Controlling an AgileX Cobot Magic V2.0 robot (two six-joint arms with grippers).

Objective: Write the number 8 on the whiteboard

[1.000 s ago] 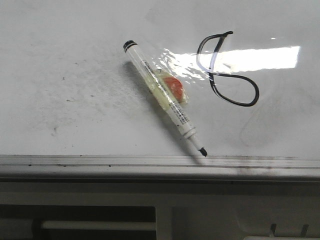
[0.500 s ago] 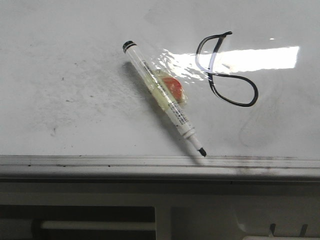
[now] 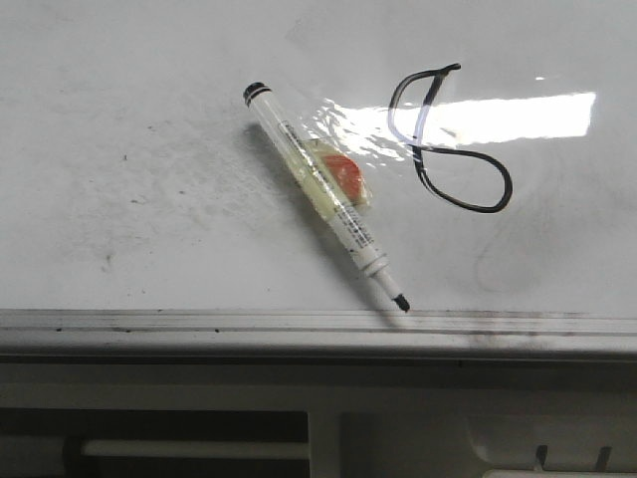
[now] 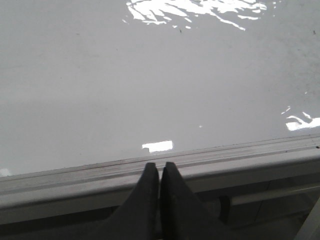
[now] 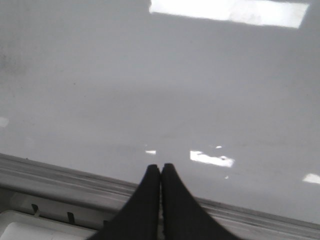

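Note:
The whiteboard [image 3: 149, 129] fills the front view, glossy white and smudged with grey dust. The number 8 [image 3: 448, 139] is drawn on it in thin black ink at the right, tilted, with a small tail at its far end. A white marker [image 3: 323, 194] with tape and an orange patch lies loose on the board left of the 8, its uncapped tip by the rail. Neither gripper shows in the front view. My left gripper [image 4: 159, 167] is shut and empty over the board's rail [image 4: 75, 177]. My right gripper [image 5: 160, 169] is shut and empty over the board's near edge.
The grey metal edge rail [image 3: 199, 324] runs along the board's near side. Below it lies a dark grey frame with dark openings [image 3: 189, 448]. Bright lamp reflections [image 3: 498, 115] lie across the 8.

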